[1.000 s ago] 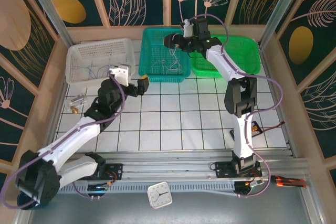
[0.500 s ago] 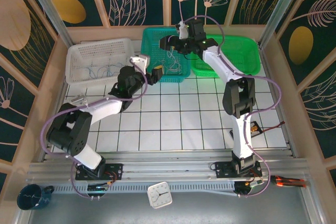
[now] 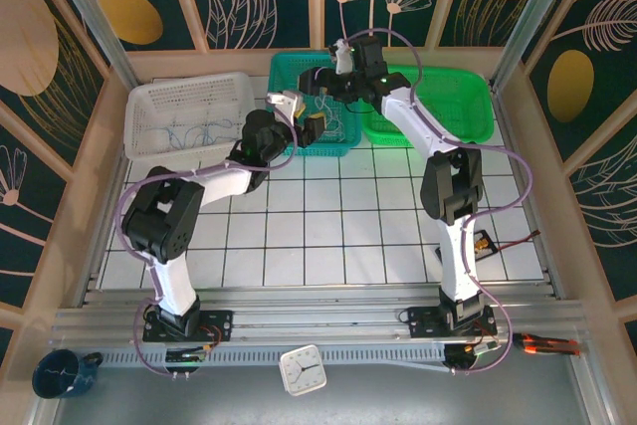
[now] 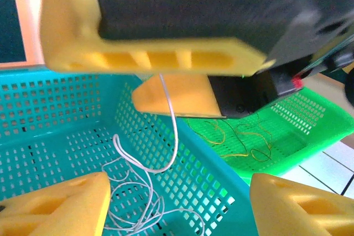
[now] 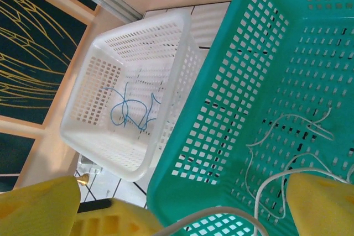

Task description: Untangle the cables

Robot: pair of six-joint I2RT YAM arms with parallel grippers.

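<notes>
Patience suits this step: left pincer (image 4: 178,183), gaping at the near rim of the teal basket (image 4: 50,109), should close low on the white cable (image 4: 174,131) dangling into that basket from the right pincer (image 3: 313,79), whose grip I cannot tell.

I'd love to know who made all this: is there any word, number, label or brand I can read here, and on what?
None can be read.
The clock at the near edge has marks on its dial, too small to read.
</notes>
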